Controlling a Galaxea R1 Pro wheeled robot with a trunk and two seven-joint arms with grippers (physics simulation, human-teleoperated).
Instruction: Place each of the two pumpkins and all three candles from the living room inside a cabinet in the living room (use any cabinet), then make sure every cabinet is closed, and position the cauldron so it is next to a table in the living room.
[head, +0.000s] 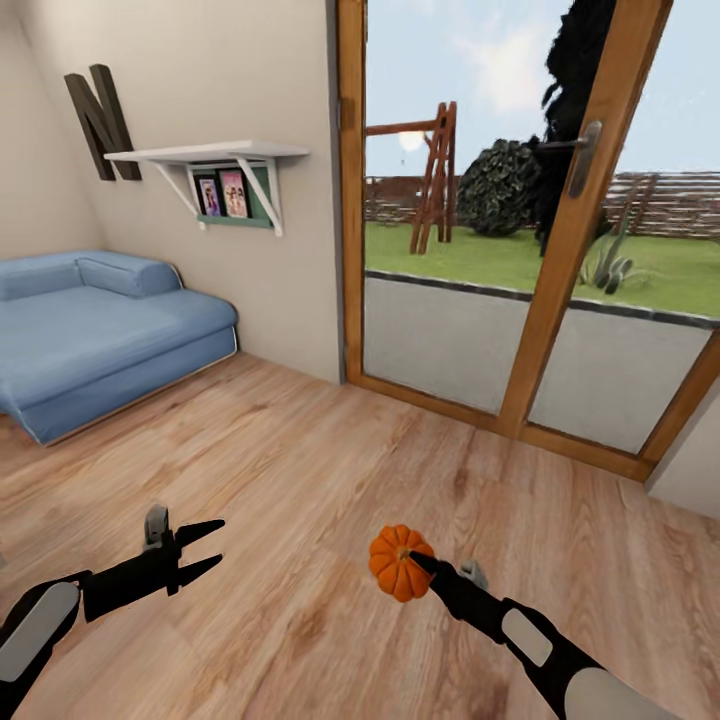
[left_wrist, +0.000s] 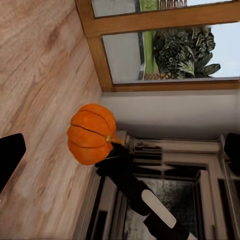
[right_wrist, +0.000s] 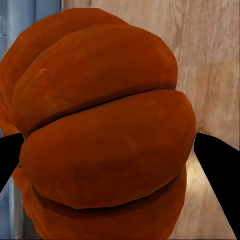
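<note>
While the robot faces a glazed wooden door, one pumpkin (head: 398, 576) is carried clear of the wooden floor (head: 300, 480), low and just right of centre in the head view. Item: small, round, bright orange, ribbed; no long axis to speak of. In the head view its ribs run from a point at the top, near the right tool's upper finger, down and round the body; the stem dimple cannot be made out.

Right tool (head: 420, 572): clenched on the pumpkin, black fingers pressed against opposite sides. In the right wrist view the pumpkin (right_wrist: 102, 135) sits between the two dark fingertips (right_wrist: 217, 160), with floor planks beyond. In the left wrist view the same pumpkin (left_wrist: 91, 133) sits at the end of the right arm (left_wrist: 145, 200), before a pale wall and dark glazed frames.

Left tool (head: 200, 550): released, fingers spread in a V, gripping nothing, above bare floor well apart from the pumpkin.

Surroundings: blue sofa (head: 95, 330) at the left wall. White wall shelf (head: 205, 155) above it, holding a green rack with two framed pictures (head: 223, 195). Dark letter N (head: 100, 120) on the wall beside the shelf. Door frame (head: 560, 240) with a metal handle (head: 583, 160); lawn, bushes and fence outside.
</note>
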